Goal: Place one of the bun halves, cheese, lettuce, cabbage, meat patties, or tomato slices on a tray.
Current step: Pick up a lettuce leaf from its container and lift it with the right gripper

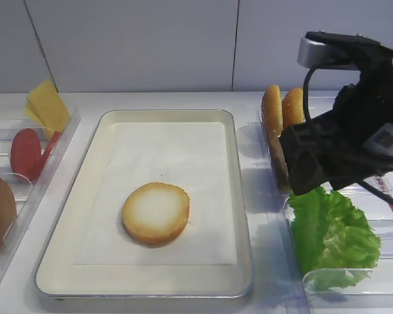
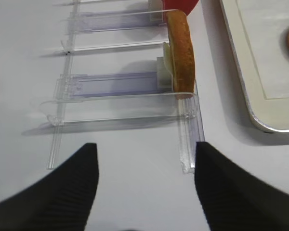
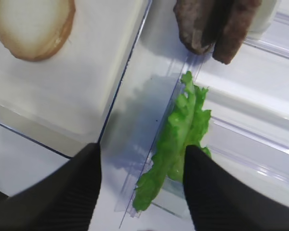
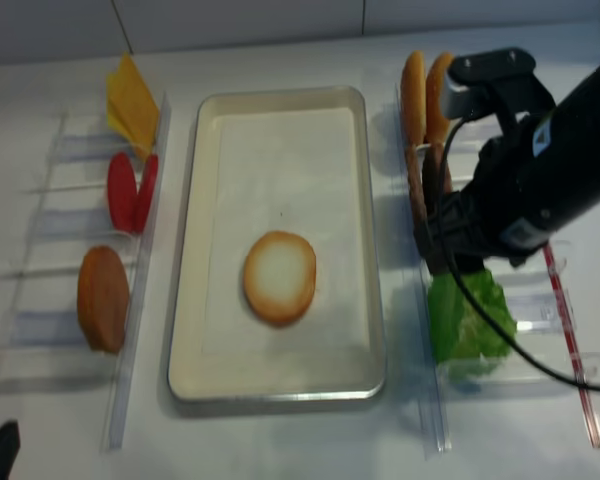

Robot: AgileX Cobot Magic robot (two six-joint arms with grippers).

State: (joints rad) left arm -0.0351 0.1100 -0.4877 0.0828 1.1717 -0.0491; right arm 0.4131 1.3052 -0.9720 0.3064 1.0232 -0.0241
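Observation:
One bun half lies cut face up on the cream tray. My right gripper hangs open just above the right rack. Frilly green lettuce stands below it, close to the right finger. Two dark meat patties stand beyond the lettuce, and two more bun halves behind those. Cheese, tomato slices and another bun half stand in the left rack. My left gripper is open over bare table in front of that rack. No cabbage shows.
Clear plastic racks flank the tray: the left rack with its thin dividers, the right rack with raised clear walls. The tray's metal rim runs close beside the right rack. A white wall closes the back.

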